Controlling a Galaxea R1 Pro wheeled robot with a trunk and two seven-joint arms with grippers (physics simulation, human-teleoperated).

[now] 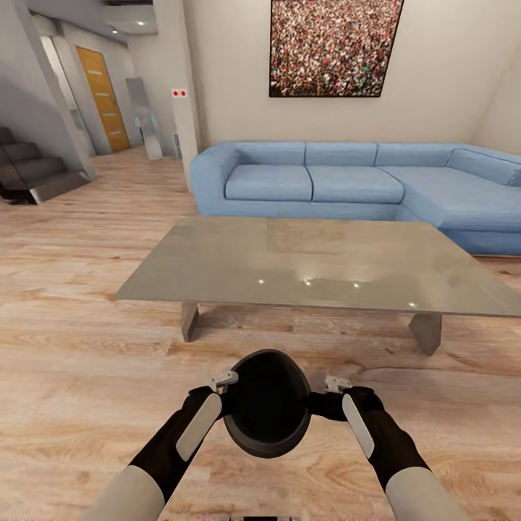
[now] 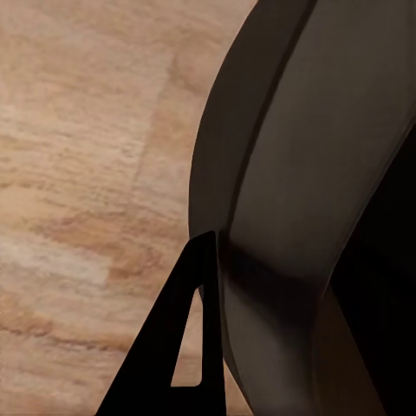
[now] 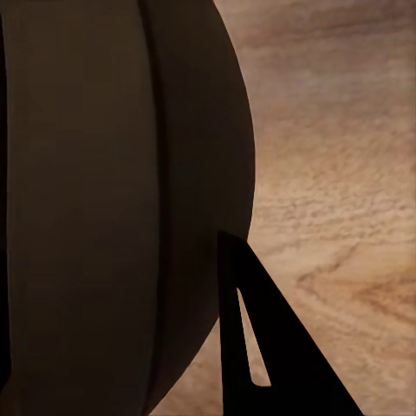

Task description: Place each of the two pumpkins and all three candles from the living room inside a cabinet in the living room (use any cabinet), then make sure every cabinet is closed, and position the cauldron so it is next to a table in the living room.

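Black cauldron [image 1: 267,405] clasped on both sides by left gripper [image 1: 223,379] and right gripper [image 1: 337,383], before grey coffee table [image 1: 318,264], blue sofa [image 1: 347,181] behind.

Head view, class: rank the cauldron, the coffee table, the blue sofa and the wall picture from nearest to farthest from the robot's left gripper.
1. Cauldron: right beside the left gripper, between both grippers.
2. Coffee table: ahead, across a strip of floor.
3. Blue sofa: behind the table.
4. Wall picture: on the wall above the sofa.
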